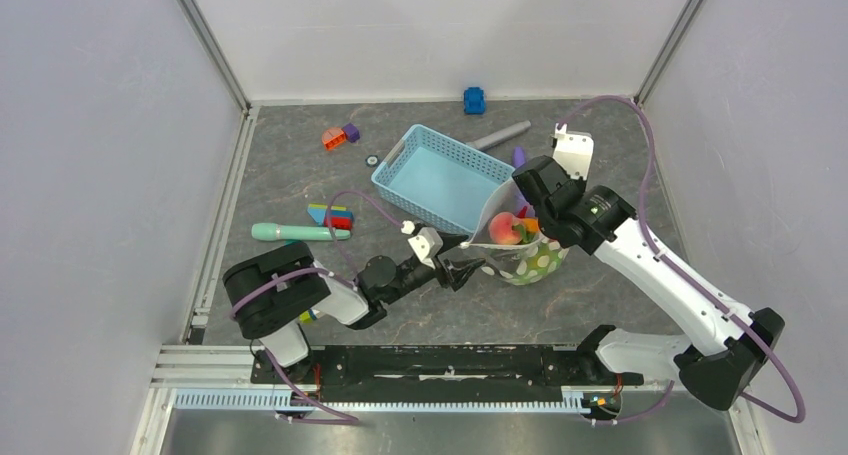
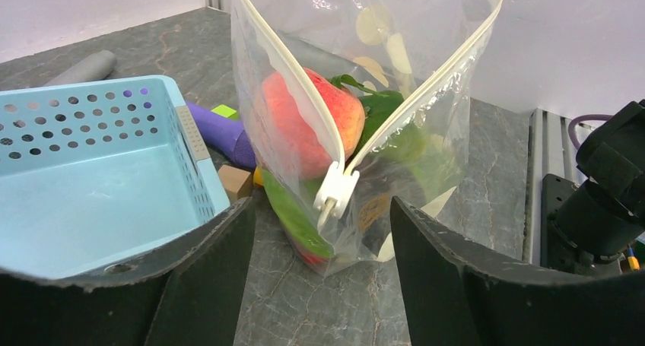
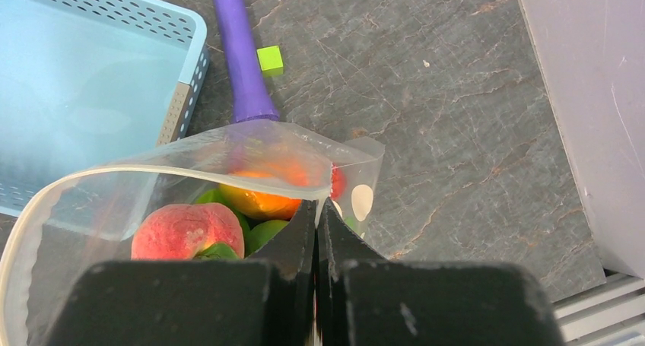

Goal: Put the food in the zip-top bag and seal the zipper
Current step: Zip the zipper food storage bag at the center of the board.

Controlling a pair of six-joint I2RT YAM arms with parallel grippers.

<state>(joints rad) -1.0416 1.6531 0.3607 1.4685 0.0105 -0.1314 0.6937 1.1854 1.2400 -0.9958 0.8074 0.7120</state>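
Grey veined tabletop (image 1: 300,175) and pale walls frame the work. Closest in, the right gripper (image 3: 317,209) is pressed together on the far end of the mouth edge of the zip-top bag (image 2: 426,156), holding it upright with the mouth gaping. The left gripper (image 2: 321,213) is spread wide and holds nothing. The white slider tab (image 2: 335,190) at the near end of the zipper (image 2: 300,84) sits just ahead, between its fingers; contact cannot be told.

Inside the bag lies the food (image 2: 308,125): a peach, green pieces, something orange and red. The bag stands just beside the light-blue basket (image 2: 91,179), near a purple stick (image 3: 239,49).

Loading looks finished, so sealing is the step in hand. Next, the left fingers must close on the slider and draw it along the strip toward the right pinch, which acts as the anchor.
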